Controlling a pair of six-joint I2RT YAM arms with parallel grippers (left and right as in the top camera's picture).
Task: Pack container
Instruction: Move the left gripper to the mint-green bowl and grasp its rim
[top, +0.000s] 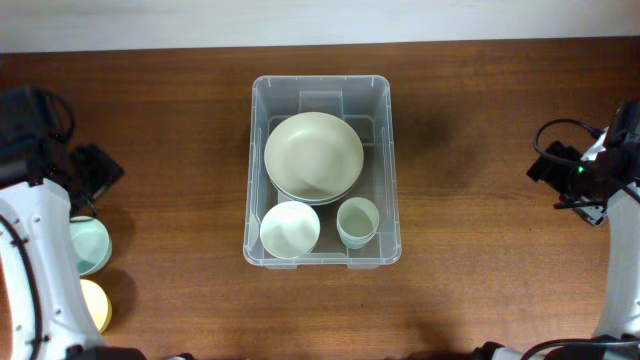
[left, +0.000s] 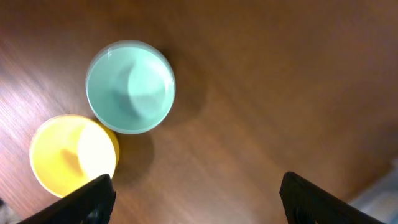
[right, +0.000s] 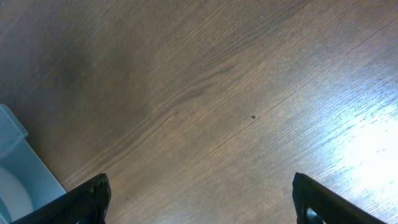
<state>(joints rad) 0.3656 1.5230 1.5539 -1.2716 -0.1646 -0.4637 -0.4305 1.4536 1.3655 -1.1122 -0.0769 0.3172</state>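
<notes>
The clear container sits mid-table. Inside it are a large pale green plate stack, a white bowl and a small pale green cup. A mint bowl and a yellow bowl stand at the left edge; the left wrist view shows the mint bowl and the yellow bowl too. My left gripper is open and empty, above bare wood to the right of the bowls. My right gripper is open and empty over bare wood right of the container, whose corner shows.
The wooden table runs to a pale wall at the far edge. The left arm covers part of the mint bowl from overhead. The right arm is at the right edge.
</notes>
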